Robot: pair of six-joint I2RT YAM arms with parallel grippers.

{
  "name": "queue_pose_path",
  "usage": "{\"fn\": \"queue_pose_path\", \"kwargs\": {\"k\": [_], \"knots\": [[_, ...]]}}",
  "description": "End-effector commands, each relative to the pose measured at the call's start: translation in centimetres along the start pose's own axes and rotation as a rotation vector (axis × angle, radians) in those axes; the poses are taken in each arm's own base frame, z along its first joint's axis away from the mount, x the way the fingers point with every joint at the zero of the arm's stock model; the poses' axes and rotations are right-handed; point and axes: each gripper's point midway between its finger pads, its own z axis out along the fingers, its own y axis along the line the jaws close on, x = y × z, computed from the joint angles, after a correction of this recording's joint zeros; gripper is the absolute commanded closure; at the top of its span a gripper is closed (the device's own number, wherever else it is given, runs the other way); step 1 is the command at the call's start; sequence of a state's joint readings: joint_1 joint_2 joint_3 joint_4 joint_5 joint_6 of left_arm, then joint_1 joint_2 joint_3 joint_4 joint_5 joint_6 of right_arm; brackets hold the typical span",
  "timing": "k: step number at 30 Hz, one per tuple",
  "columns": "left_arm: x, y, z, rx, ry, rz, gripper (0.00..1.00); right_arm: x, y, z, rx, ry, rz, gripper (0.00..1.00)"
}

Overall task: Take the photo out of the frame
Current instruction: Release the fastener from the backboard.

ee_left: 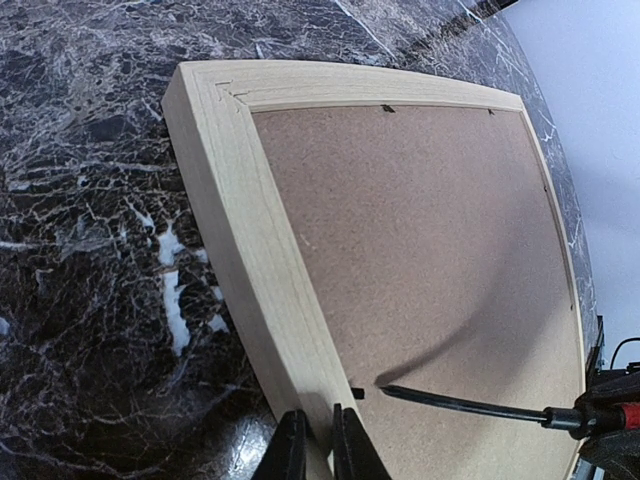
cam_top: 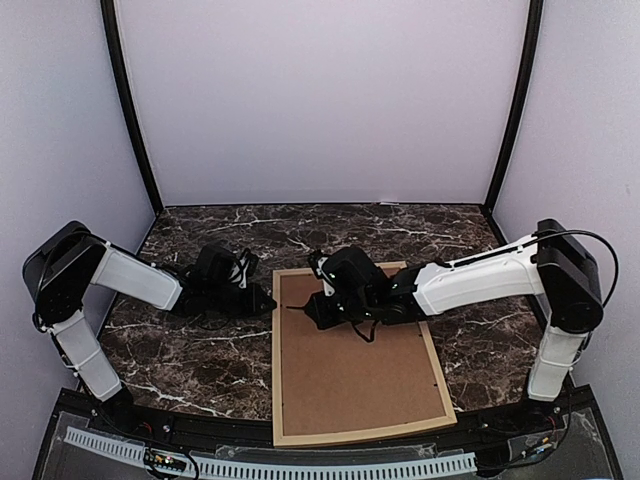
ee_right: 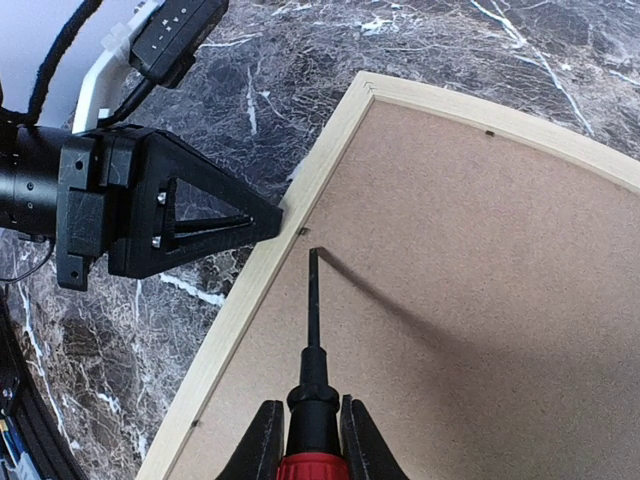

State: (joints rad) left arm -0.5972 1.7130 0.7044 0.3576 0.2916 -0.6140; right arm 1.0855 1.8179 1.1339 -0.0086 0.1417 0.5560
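From above, the frame lies face down in the lower middle of the bench. Its long axis runs from the bottom edge toward the back, and the brown backing board faces up. The photo is hidden underneath. The right arm covers part of the frame's top rail.

In the left wrist view, the left gripper sits at bottom centre with its fingers almost together, holding nothing, over the frame's left rail. The frame's far corner is in full view at the upper right.

In the right wrist view, the right gripper is clamped on a red-handled screwdriver. The screwdriver's tip sits at the inner edge of the left rail.
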Motion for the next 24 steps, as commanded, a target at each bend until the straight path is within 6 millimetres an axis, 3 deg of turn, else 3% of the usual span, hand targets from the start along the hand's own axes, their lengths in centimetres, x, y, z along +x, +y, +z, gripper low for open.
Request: {"fn": "queue_pose_path", "kwargs": {"k": [1,11,17,24], "knots": [[4.0,2.5,0.2,-0.092,0.134,-0.037,0.88,-1.8,1.3,0.5,-0.04,-0.04,0.019,1.0],[4.2,2.4,0.4,-0.082,0.141,-0.04,0.88,-1.5,0.4,1.7,-0.018,-0.022,0.03,1.0],[4.3,2.4,0.4,-0.082,0.142,-0.044,0.88,-1.5,-0.7,1.5,0.036,-0.016,0.035,1.0],[4.3,2.5,0.5,-0.084,0.145,-0.046,0.88,-1.7,0.0,0.5,-0.021,-0.032,0.045,1.0]]}}
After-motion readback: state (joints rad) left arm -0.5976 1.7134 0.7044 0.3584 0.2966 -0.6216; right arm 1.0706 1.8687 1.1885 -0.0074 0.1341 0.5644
